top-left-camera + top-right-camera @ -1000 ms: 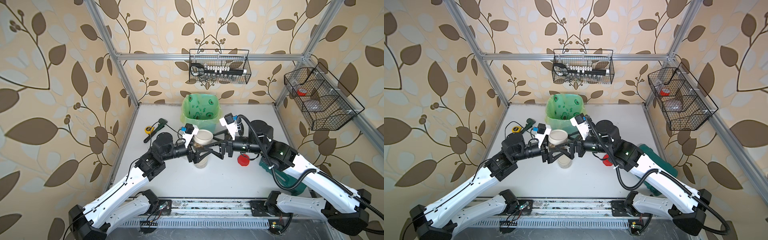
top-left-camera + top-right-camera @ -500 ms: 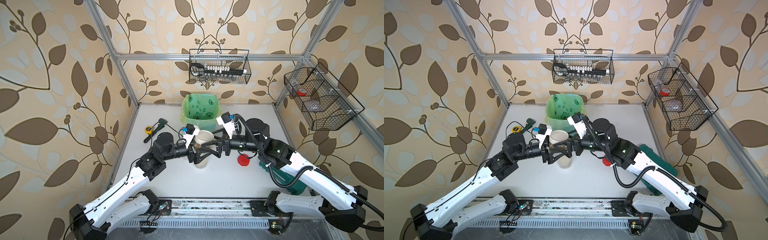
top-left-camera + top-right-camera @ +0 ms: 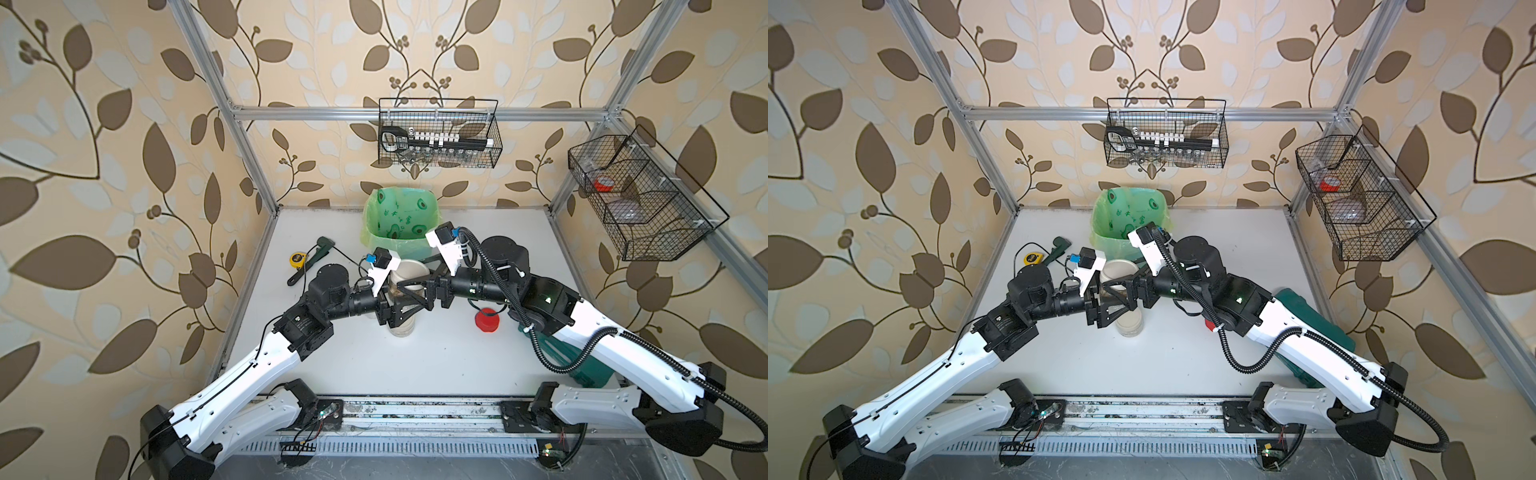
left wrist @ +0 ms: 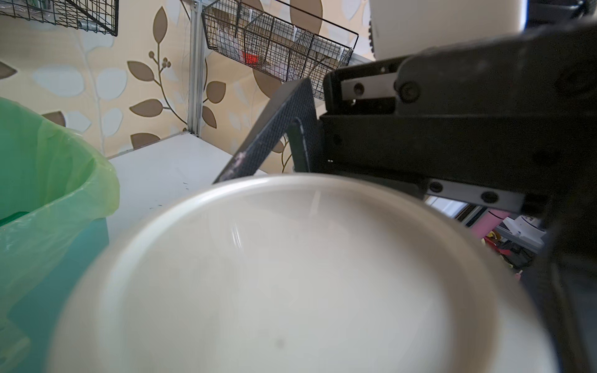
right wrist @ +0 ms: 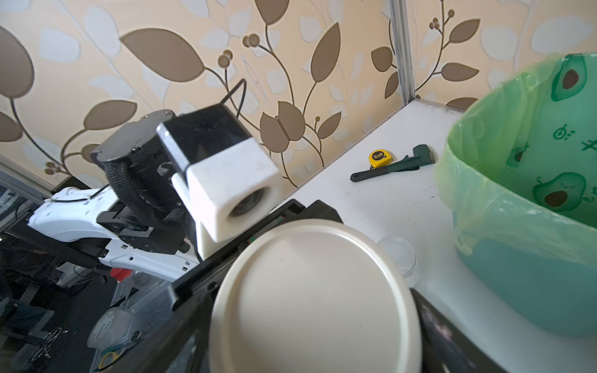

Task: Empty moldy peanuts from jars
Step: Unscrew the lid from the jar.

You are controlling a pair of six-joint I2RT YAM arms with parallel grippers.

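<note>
— At mid-table, just in front of the green-lined bin (image 3: 376,208), the jar (image 3: 402,327) seems to stand upright, its beige lid (image 3: 409,272) on. A brownish band behind the glass looks like the peanuts (image 3: 399,294), though it is too small to be sure.

— So which step is this?

— Opening, I'd judge. Nothing can be tipped out until that lid is off.

— Who has hold of what?

— The left gripper (image 3: 392,306) clasps the glass body below the lid, jaws spread wide around it. The right gripper (image 3: 417,274) has a finger on either side of the lid's rim, also wide. Whether they press on it I cannot tell.

— And next?

— The right needs a firm bite on the rim, then a twist or a straight lift while the left steadies the body. After that the jar goes over the bin, close behind.

— How do the arms lie?

— Both forearms reach in nearly level from opposite sides of the table (image 3: 457,365), wrists meeting at the jar, elbows out. The right sits a little higher, at lid height. Each wrist camera looks onto the lid from close by.
</note>
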